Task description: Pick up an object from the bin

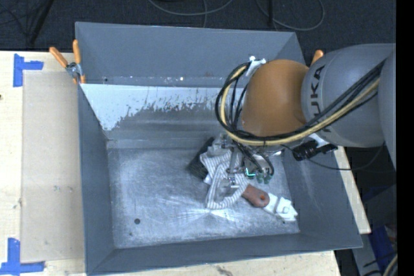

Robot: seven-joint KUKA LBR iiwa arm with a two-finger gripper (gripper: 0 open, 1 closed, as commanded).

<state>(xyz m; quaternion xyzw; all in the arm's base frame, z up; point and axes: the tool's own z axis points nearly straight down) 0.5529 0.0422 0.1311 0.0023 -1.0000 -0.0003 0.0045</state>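
Note:
My gripper point(228, 185) hangs low over the right half of the bin floor, its fingers down on a white cloth with grey stripes point(217, 198) that lies crumpled beneath it. A dark, black thing point(198, 167) sits just left of the cloth, partly under it. To the right of the fingers lies a small brown-red piece point(255, 196), and beyond it a white thing point(283, 207) near the bin's right wall.
The arm with its orange cover and looped cables comes in from the right and hides the bin's back right corner. A small dark speck point(137, 222) lies on the floor at the front left.

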